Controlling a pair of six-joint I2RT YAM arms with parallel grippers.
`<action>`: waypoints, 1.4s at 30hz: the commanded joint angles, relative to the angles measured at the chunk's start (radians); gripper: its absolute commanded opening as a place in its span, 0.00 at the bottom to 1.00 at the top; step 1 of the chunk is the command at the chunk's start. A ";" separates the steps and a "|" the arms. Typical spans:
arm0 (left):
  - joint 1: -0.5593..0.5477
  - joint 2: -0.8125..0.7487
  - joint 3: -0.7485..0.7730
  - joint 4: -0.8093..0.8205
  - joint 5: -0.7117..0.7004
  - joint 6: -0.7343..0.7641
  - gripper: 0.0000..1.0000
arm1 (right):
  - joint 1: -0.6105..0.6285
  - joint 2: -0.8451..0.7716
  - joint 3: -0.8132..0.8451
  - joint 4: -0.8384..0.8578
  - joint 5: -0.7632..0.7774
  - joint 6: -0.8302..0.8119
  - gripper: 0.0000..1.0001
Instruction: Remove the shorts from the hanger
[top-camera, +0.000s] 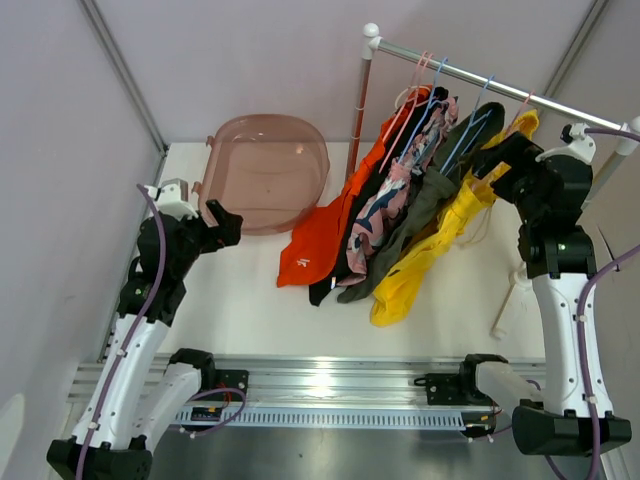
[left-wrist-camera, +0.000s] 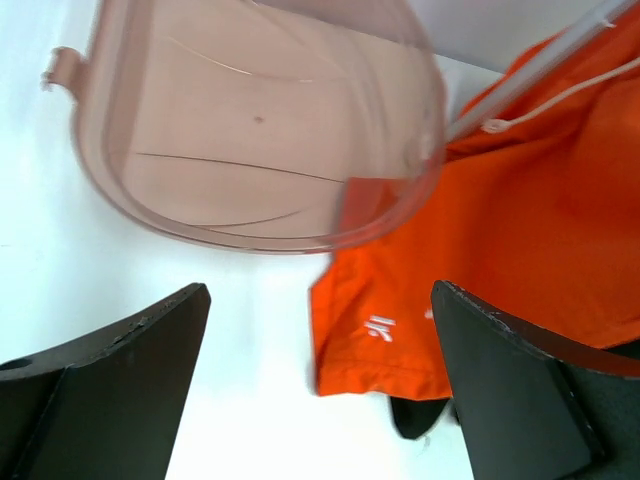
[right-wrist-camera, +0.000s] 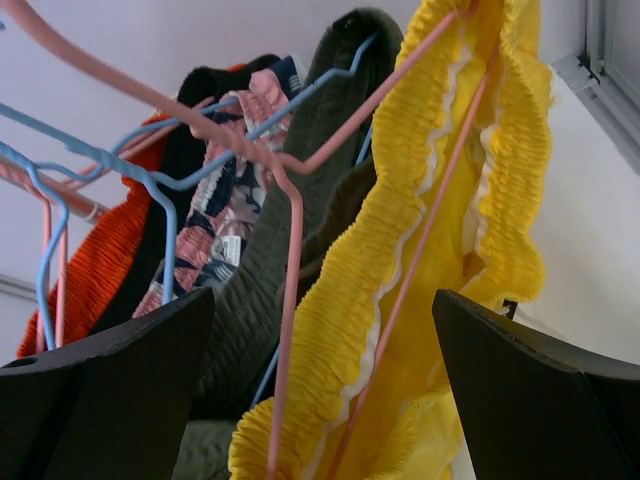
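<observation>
Five shorts hang on pink and blue hangers (top-camera: 430, 85) from a metal rail (top-camera: 480, 78): orange (top-camera: 325, 235), black (top-camera: 352, 245), pink patterned (top-camera: 385, 205), olive-green (top-camera: 420, 205) and yellow (top-camera: 430, 255). Their lower ends rest on the table. My right gripper (top-camera: 498, 160) is open, raised beside the rail, its jaws around the yellow waistband (right-wrist-camera: 400, 250) and its pink hanger (right-wrist-camera: 290, 290). My left gripper (top-camera: 225, 222) is open and empty, high over the table left of the orange shorts (left-wrist-camera: 500, 250).
A translucent pink tub (top-camera: 265, 170) stands at the back left of the white table (top-camera: 240, 300), close to my left gripper; it also shows in the left wrist view (left-wrist-camera: 250, 130). The rail's left post (top-camera: 360, 110) stands to the right of the tub. Walls close in on both sides.
</observation>
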 joint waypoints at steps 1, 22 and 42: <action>-0.007 -0.029 0.038 -0.027 -0.104 0.048 0.99 | 0.011 -0.073 -0.008 0.067 -0.009 -0.033 0.99; -0.007 -0.037 0.015 -0.025 -0.027 0.015 0.99 | 0.080 0.094 0.058 0.121 0.088 -0.101 0.44; -0.009 -0.025 0.015 -0.033 -0.036 0.019 0.99 | 0.082 0.064 0.045 0.104 0.090 -0.133 0.36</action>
